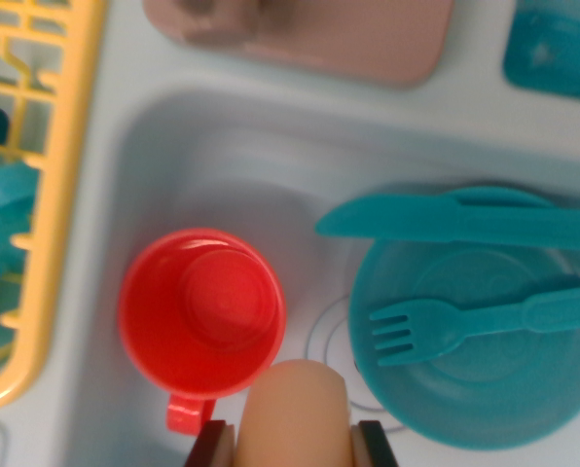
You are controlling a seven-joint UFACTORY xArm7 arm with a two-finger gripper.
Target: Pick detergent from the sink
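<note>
- A beige detergent bottle (pixel 296 413) is pinched between the two dark fingers of the gripper (pixel 292 446) at the bottom edge, over the sink (pixel 154 126)
- A red cup (pixel 201 313) is seen just beside it in the basin
- A teal plate (pixel 475 341) carries a fork (pixel 465 326) and a knife (pixel 460 222)
- A yellow rack (pixel 52 195) is seen left of the sink
- A pink board (pixel 368 39) lies beyond the far rim

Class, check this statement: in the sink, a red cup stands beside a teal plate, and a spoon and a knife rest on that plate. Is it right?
Not quite. In the wrist view, the plate carries a fork, not a spoon, along with the knife. The red cup does stand beside it in the sink.
</note>
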